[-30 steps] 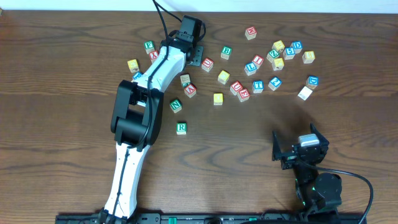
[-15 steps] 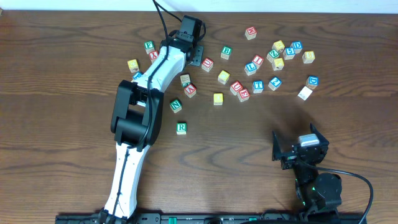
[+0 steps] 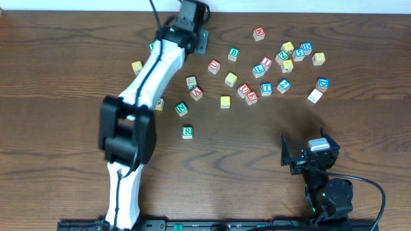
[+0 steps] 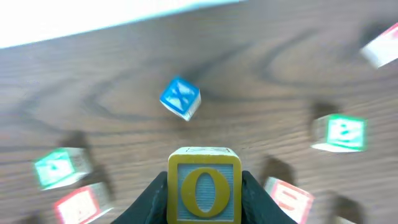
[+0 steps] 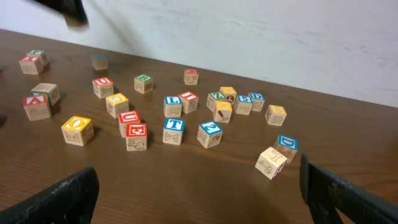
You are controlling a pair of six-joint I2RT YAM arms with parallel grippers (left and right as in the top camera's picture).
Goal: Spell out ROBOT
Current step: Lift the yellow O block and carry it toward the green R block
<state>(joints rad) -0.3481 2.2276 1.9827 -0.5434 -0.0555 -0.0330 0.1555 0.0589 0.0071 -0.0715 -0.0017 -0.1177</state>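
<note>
My left gripper [image 4: 204, 202] is shut on a yellow-framed O cube [image 4: 204, 184], held above the table near the far edge; in the overhead view this gripper [image 3: 200, 40] hides the cube. The green R cube [image 3: 187, 132] lies alone toward the middle. Among the scattered cubes are the green B cube [image 3: 234, 54], the blue T cube [image 3: 266, 89] and another yellow O cube [image 5: 77, 130]. At the near right, my right gripper [image 3: 307, 146] stands open with nothing between its fingers [image 5: 62, 199].
Below the left gripper lie a blue X cube [image 4: 180, 98] and green and red cubes. Several more lettered cubes [image 3: 287, 54] cluster at the back right. A pale cube [image 5: 272, 162] lies nearest the right gripper. The white wall [image 5: 249, 31] borders the far edge.
The left gripper has shut on the O cube and risen with it, shifting toward the far edge; the left arm swung left. The right arm has not moved.
</note>
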